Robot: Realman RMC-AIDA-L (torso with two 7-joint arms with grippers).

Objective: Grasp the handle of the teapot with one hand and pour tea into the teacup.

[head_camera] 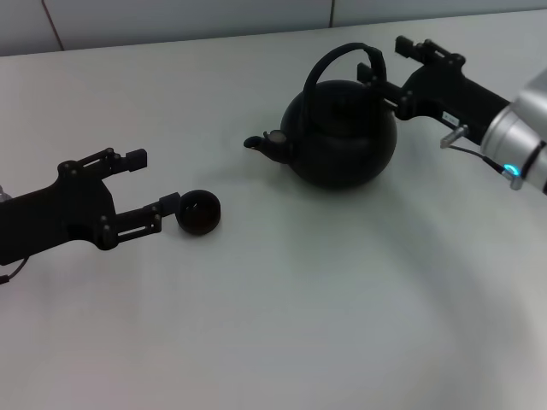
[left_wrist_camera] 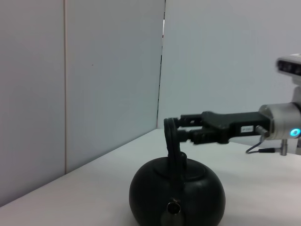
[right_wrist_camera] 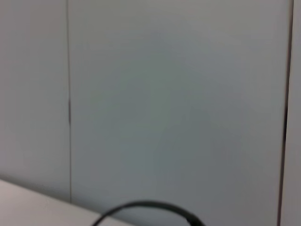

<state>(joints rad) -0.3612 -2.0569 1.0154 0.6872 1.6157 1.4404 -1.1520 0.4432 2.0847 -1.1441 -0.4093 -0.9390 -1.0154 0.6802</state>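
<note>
White table (head_camera: 282, 325): teapot (head_camera: 342, 132), right gripper (head_camera: 386, 67) spread at handle (head_camera: 329, 61); left gripper (head_camera: 154, 184) spread by teacup (head_camera: 199, 213).

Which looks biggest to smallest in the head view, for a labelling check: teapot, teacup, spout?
1. teapot
2. teacup
3. spout, roughly the teacup's size, so their order is unsure.
</note>
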